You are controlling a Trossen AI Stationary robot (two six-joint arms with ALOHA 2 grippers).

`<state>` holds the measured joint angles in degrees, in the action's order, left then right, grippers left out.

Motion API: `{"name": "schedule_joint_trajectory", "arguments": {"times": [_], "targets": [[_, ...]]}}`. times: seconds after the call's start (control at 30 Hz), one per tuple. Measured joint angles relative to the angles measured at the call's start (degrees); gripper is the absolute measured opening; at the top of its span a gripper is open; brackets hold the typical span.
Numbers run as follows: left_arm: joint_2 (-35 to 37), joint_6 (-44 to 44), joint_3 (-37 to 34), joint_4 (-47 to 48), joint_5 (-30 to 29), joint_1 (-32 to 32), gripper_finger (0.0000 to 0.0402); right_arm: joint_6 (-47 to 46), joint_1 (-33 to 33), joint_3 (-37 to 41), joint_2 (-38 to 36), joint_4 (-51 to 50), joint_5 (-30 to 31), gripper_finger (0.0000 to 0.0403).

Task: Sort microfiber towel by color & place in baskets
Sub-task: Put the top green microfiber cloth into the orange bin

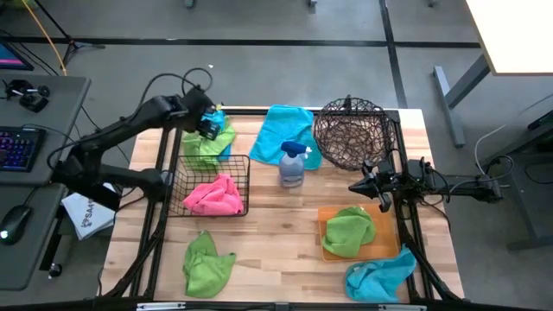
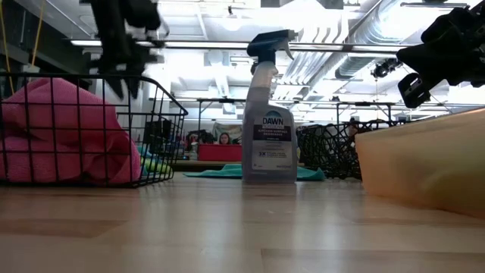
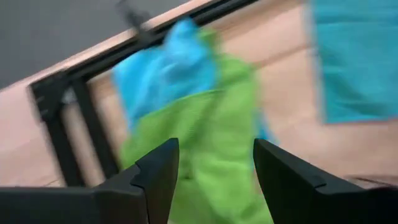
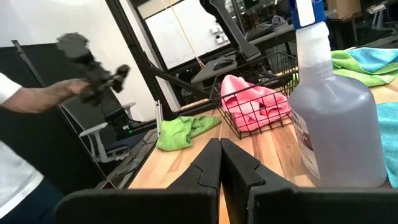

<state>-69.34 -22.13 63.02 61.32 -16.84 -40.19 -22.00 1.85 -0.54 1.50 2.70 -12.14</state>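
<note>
My left gripper [image 1: 210,128] [image 3: 214,149] is open and hangs over a green towel [image 1: 207,147] [image 3: 211,155] near the table's far-left corner. A blue towel [image 3: 168,68] lies partly under the green one. My right gripper [image 1: 356,187] [image 4: 221,146] is shut, touches nothing and points toward the table's left, between the round wire bowl basket [image 1: 350,134] and the orange tray [image 1: 324,250]. A green towel [image 1: 350,229] lies in the tray. A pink towel [image 1: 212,197] [image 2: 61,129] lies in the square black wire basket [image 1: 246,173].
A spray bottle [image 1: 292,164] [image 2: 269,114] stands mid-table just in front of a spread blue towel [image 1: 285,130]. Another green towel [image 1: 207,263] and a blue towel [image 1: 380,275] lie near the near edge. A black metal frame [image 1: 160,173] rings the table. A person's arm [image 4: 37,99] shows beyond the table's left.
</note>
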Motion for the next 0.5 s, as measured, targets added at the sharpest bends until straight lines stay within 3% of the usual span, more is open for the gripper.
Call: {"name": "schedule_joint_trajectory", "arguments": {"times": [0.23, 0.5], "targets": [[-3.3, 9.5, -5.5, -2.5, 3.9, -12.7, 0.0192, 0.0, 0.0, 0.0, 0.0, 0.0, 0.0, 0.0000], [-7.7, 13.0, -6.1, -0.6, 6.0, -13.7, 0.0192, 0.0, 0.0, 0.0, 0.0, 0.0, 0.0, 0.0000]]}}
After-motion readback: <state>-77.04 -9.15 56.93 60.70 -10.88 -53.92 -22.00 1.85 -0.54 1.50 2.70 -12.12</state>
